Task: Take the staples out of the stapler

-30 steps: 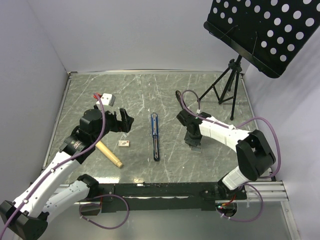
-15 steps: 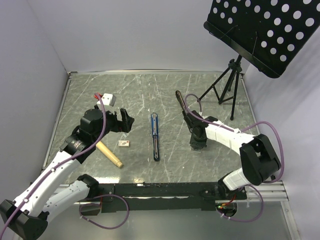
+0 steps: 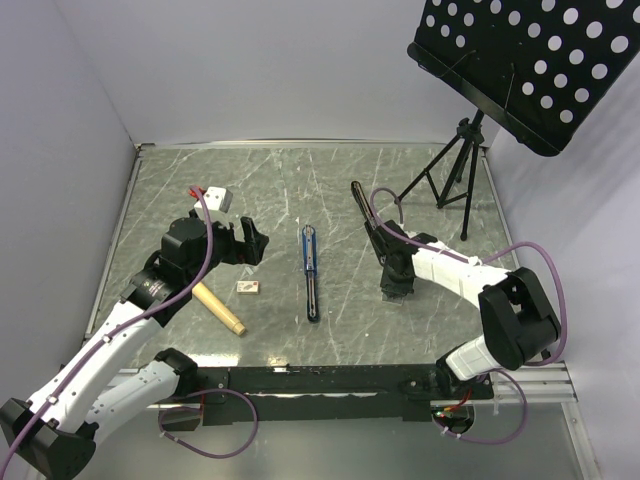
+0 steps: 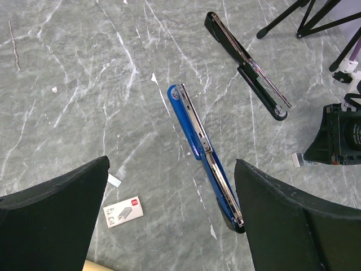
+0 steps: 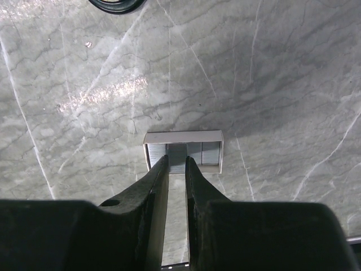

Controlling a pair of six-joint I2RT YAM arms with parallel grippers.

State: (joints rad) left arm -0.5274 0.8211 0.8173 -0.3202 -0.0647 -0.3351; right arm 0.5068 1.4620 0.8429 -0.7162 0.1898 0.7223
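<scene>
The right arm bends steeply down, the right gripper [image 5: 176,165] with jaws clamped on the middle strip of the staples [image 5: 177,151] in a small white box [image 5: 183,135] on the surface [image 5: 271,84], while the left gripper [image 3: 250,243] hovers, jaws wide apart.

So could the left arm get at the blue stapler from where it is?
Probably yes. The left gripper hangs open above the table, the blue stapler lies flat just ahead with nothing on it, and the right gripper is off to one side.
</scene>
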